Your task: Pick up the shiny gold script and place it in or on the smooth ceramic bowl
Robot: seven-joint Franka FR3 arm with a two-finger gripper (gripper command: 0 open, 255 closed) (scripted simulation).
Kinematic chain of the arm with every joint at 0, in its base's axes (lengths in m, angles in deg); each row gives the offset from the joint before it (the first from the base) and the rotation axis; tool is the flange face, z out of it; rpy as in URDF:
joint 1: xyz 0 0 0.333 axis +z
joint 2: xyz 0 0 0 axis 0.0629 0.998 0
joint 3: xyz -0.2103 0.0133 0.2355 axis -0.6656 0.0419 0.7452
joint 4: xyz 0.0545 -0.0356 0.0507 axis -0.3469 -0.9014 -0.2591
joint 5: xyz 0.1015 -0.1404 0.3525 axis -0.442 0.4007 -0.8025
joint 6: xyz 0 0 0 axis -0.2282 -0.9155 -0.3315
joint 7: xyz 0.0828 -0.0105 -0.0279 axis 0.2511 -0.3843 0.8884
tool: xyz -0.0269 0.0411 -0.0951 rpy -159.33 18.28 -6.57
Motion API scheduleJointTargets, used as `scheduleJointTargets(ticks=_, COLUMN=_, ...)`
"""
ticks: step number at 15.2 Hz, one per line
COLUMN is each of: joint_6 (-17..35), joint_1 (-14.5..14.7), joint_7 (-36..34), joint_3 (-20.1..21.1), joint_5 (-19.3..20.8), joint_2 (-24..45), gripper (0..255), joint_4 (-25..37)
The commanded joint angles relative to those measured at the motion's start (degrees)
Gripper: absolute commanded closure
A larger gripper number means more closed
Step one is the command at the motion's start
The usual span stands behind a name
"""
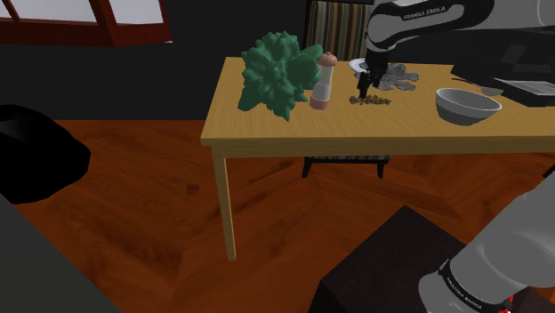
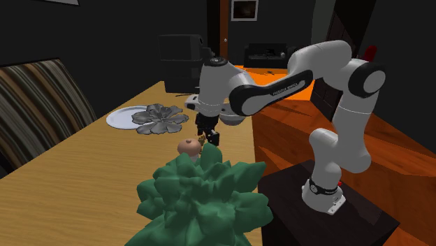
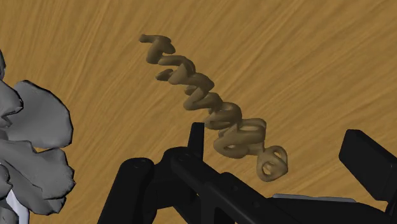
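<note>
Nearest in the shoulder view, a dark box stand (image 1: 382,271) is seen at the lower right, set on a reddish wooden plank floor (image 1: 133,222). Beyond it stands a light wooden desk (image 1: 267,133) on slim legs.

Toward the shoulder view's right, a smooth pale grey bowl (image 1: 464,112) is set upright on the desk. To its left, apart from it, a dull gold-brown looping script piece (image 1: 372,100) is laid flat on the bare wood. An all-black two-finger tool (image 1: 365,89) is held low directly over the script piece.

In the wrist view the tool is shown open. Its black fingers (image 3: 198,137) are spread wide, and the near end of the script piece is framed between them, unclasped. Whether either finger touches it cannot be told.

Further to the shoulder view's left, a pinkish-tan mill-shaped shaker (image 1: 325,82) is stood upright. Just beside the shaker a dark green lumpy leafy plant (image 1: 277,76) is placed.

Behind the script piece, a grey ruffled petal-shaped object (image 1: 396,76) is laid on a white plate (image 2: 119,119).

Farthest back in the shoulder view, a striped chair back (image 1: 333,27) is seen beyond the desk's far edge.
</note>
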Motion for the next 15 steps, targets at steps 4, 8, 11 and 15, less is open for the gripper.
scheduleJointTargets(ticks=4, joint_6=2.57, joint_1=-0.71, joint_7=1.13, joint_3=-0.77, joint_5=0.09, joint_2=4.92, gripper=0, joint_4=2.65)
scheduleJointTargets(ticks=8, joint_6=5.45, joint_1=-1.07, joint_7=1.14, joint_3=-1.09, joint_5=0.1, joint_2=5.85, gripper=0, joint_4=0.76)
scheduleJointTargets(ticks=11, joint_6=5.86, joint_1=-1.12, joint_7=1.14, joint_3=-1.14, joint_5=0.09, joint_2=6.0, gripper=0, joint_4=0.51)
scheduleJointTargets(ticks=15, joint_6=5.86, joint_1=-1.12, joint_7=1.14, joint_3=-1.14, joint_5=0.09, joint_2=6.0, gripper=0, joint_4=0.51)
